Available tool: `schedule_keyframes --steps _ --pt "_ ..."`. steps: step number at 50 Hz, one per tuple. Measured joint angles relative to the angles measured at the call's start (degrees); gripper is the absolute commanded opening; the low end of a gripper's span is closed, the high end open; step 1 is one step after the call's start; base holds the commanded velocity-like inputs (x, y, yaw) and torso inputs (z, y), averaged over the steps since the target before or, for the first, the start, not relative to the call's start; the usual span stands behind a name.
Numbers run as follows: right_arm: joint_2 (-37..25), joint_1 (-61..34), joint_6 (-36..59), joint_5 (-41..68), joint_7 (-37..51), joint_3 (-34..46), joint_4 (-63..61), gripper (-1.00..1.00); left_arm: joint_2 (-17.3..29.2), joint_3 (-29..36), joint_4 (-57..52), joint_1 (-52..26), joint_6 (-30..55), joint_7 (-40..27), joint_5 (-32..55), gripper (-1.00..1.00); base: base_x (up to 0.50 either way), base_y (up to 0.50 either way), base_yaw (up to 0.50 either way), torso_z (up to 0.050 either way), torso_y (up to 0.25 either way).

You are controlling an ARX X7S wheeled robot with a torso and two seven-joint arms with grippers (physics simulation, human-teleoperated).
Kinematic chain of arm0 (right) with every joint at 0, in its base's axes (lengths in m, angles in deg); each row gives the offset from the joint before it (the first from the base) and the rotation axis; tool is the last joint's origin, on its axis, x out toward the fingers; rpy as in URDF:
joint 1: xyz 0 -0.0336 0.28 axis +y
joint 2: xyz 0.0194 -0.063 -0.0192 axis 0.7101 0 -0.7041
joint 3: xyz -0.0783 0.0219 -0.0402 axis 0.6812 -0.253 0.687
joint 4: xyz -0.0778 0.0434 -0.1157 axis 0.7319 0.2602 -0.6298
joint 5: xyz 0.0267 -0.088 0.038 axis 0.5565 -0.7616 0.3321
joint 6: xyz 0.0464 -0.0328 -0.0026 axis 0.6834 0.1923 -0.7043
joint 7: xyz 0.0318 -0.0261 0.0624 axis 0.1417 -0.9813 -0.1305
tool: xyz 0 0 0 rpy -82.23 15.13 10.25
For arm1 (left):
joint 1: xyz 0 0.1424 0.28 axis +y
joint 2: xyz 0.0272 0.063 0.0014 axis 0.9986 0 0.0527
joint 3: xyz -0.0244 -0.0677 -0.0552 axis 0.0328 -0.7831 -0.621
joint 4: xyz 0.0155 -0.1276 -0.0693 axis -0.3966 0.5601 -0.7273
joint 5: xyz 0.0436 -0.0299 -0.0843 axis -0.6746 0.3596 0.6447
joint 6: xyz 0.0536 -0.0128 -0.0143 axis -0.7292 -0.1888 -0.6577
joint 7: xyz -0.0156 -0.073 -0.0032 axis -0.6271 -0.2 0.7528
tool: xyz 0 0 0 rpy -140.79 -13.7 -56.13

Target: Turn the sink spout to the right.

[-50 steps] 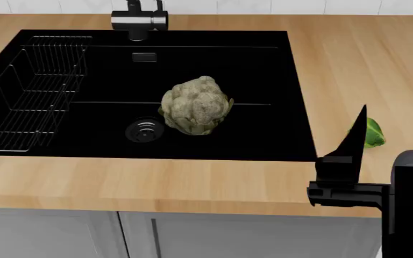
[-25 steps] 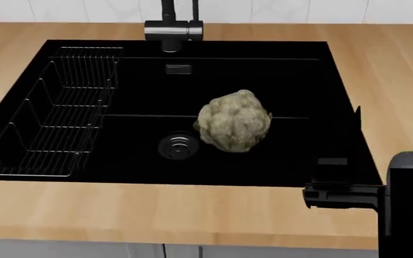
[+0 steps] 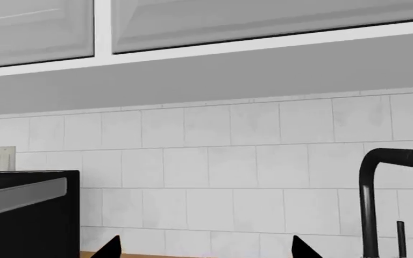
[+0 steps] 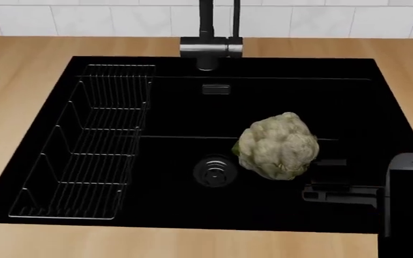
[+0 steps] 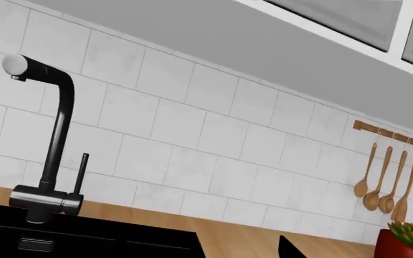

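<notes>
The sink spout stands at the back edge of the black sink, its thick cylinder lying sideways at its base. In the right wrist view the sink spout rises as a slim tube with a thin lever rod beside it. The left wrist view catches the sink spout at one side. My right gripper shows dimly over the basin's right part, in front of the spout and well apart from it. The right gripper is open and holds nothing. My left gripper is open, facing the tiled wall, and is out of the head view.
A cauliflower lies in the basin beside the round drain. A wire dish rack fills the basin's left side. Wooden counter surrounds the sink. Wooden spoons hang on the wall above a potted succulent. A black appliance stands left.
The head view has swung, so the sink sits further right and lower in it. My right gripper, earlier over the counter by the sink's right edge, now lies over the basin.
</notes>
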Motion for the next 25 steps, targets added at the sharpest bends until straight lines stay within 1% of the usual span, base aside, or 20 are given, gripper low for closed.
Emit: schedule_keyframes --steps 8,15,25 --pt "0.0 0.4 -0.5 0.2 0.0 -0.3 0.1 1.0 0.1 0.3 0.2 0.1 -0.1 -0.2 0.0 1.0 0.26 0.26 0.0 0.0 0.0" --pt "0.0 0.8 -0.9 0.5 -0.1 -0.5 0.2 1.0 0.2 0.6 0.3 0.0 -0.1 -0.4 0.1 1.0 0.27 0.1 0.0 0.0 0.002" --pt "0.0 0.9 -0.8 0.8 -0.1 -0.8 0.2 1.0 0.3 0.9 0.4 -0.1 -0.1 -0.7 0.4 1.0 0.26 0.04 0.0 0.0 0.0"
